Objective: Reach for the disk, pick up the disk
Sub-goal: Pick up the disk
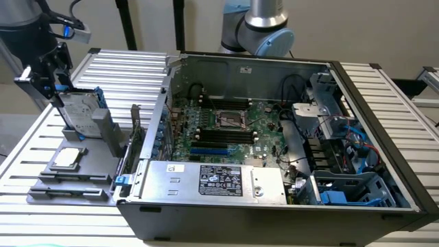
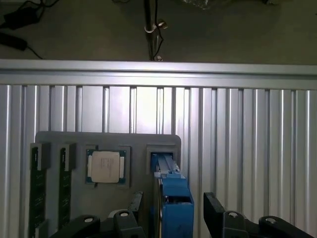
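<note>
The disk (image 1: 81, 117) stands on edge in a slot of the grey tray (image 1: 69, 193) at the exterior view's left, its silver face and white label showing and a blue rail along its side. In the wrist view the disk (image 2: 171, 198) appears edge-on with its blue rail uppermost. My gripper (image 1: 56, 92) hangs at the disk's top edge. It is open: the two black fingers (image 2: 215, 213) stand one on each side of the disk, with a small gap on either side.
On the same tray lie a small square silver chip (image 2: 105, 166) and two memory sticks (image 2: 37, 188). An open computer case (image 1: 274, 128) sits beside the tray on the exterior view's right, blue brackets (image 1: 343, 198) inside. The slatted aluminium table (image 2: 247, 148) lies underneath.
</note>
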`<state>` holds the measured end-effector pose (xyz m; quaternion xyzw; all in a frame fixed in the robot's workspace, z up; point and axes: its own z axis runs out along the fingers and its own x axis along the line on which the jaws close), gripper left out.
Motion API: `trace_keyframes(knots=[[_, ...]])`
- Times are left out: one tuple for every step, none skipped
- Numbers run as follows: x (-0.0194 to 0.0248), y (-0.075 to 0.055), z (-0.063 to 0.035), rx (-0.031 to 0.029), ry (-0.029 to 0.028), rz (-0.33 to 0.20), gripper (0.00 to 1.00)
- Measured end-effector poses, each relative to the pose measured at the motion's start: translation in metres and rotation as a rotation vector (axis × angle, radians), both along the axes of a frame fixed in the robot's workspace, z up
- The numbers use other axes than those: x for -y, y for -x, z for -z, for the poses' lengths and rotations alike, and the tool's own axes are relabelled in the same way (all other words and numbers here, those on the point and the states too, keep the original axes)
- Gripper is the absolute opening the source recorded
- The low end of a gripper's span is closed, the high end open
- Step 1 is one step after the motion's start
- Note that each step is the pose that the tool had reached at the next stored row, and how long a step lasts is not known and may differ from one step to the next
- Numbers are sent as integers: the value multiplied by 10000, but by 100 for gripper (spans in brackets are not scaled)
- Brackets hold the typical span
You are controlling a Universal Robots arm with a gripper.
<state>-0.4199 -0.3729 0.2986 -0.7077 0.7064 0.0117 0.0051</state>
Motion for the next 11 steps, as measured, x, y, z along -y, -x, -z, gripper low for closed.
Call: trace_keyframes(knots=[[0, 0, 5, 1, 0, 0, 60], [0, 0, 9, 1, 0, 0, 60], [0, 0, 14, 0, 0, -1, 60], [0, 0, 18, -1, 1, 0, 60], [0, 0, 22, -2, 2, 0, 60], [0, 0, 26, -2, 3, 0, 60], [0, 0, 30, -3, 4, 0, 60], [0, 0, 35, -4, 7, 1, 60], [0, 0, 39, -4, 8, 1, 60], [0, 0, 43, -4, 9, 1, 60], [0, 0, 46, -7, 11, 0, 60]])
